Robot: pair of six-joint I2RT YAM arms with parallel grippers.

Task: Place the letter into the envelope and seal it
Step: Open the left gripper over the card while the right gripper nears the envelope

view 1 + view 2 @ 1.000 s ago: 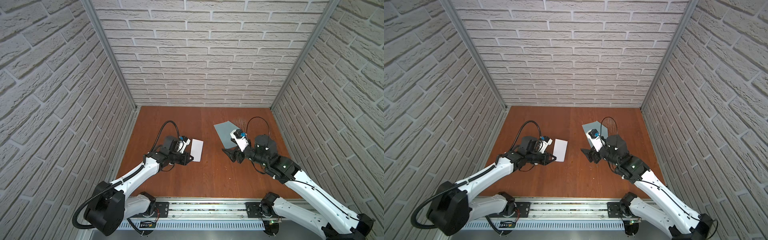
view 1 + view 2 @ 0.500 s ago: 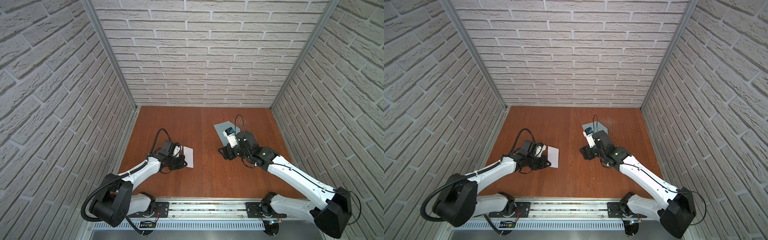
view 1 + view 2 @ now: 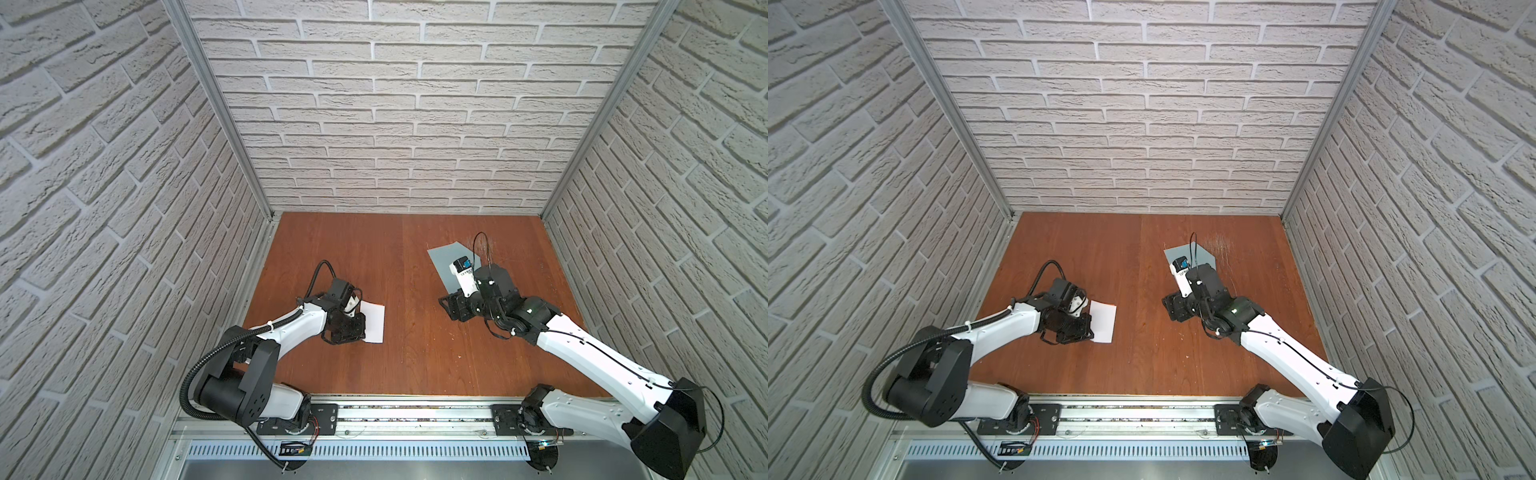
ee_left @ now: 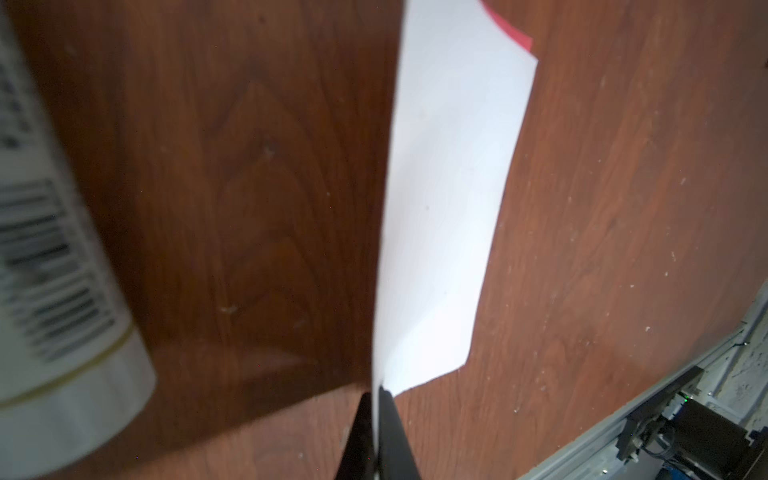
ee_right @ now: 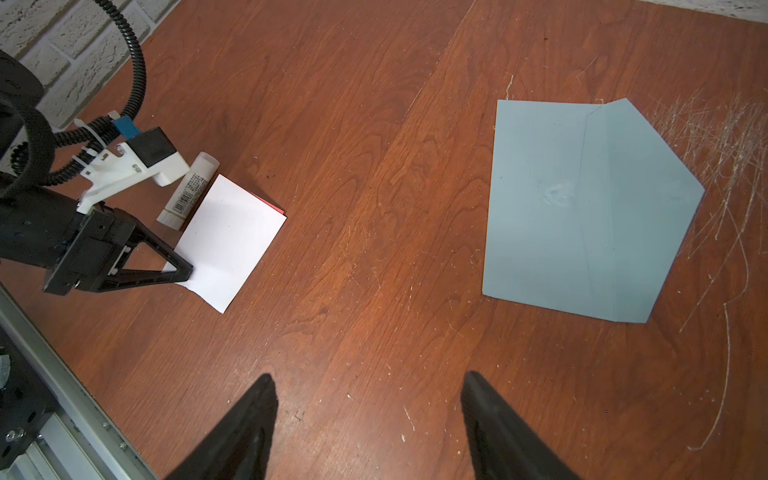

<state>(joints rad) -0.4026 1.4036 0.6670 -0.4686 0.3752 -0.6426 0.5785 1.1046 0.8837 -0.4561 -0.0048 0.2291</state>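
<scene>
Firmly, left jaws pinch the flat, seemingly paper letter [image 4: 449,187].

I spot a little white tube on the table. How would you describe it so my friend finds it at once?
Start at the brown wooden table, then find the left gripper pinching the white letter near a corner. Beside that card's long edge lies the tube: small, round, with a barcode label, unlike the flat letter and the flat blue-grey envelope.

We see a white letter [image 5: 232,237] edged red and a pale blue-grey envelope [image 5: 582,216]. The white glue stick [image 5: 189,191] bears a black barcode.
</scene>
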